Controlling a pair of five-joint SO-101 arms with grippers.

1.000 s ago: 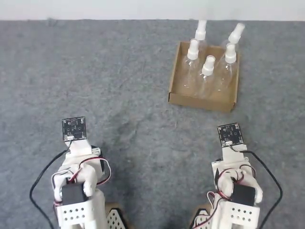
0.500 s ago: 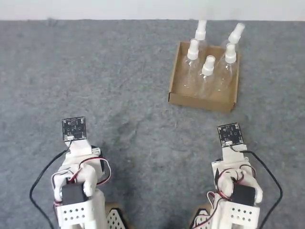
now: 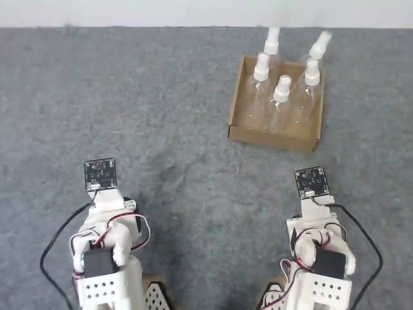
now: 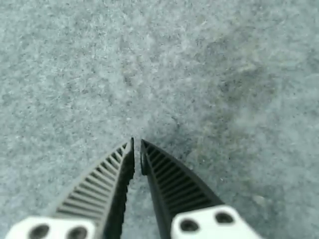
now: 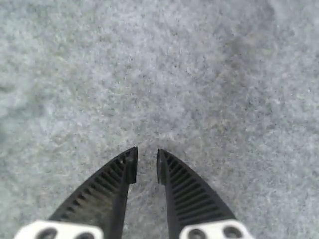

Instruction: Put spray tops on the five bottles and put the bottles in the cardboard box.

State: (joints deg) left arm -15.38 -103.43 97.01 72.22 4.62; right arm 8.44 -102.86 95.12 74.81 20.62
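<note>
1. The five clear plastic bottles (image 3: 284,111) stand upright in the open brown cardboard box (image 3: 271,137), which sits on the far side of the grey felt-covered table (image 3: 129,97). Each carries a white spray top (image 3: 282,88).
2. The two rear bottles rise past the box's far wall, but their bases appear to be inside it.
3. Both white arms are folded at the near edge of the table, well apart from the box. You can tell from the overhead view which arm is which.
4. The left gripper (image 4: 137,142) hangs over bare felt. Its black ribbed jaws are all but closed, and they hold nothing.
5. The right gripper (image 5: 146,152) is also over bare felt. Its jaws stand a narrow gap apart and are empty.
6. Judged from this layout, capping and boxing are both done and no step is in hand.
7. Your next move needs no grasp. Check that every top sits square, and leave the arms parked.
</note>
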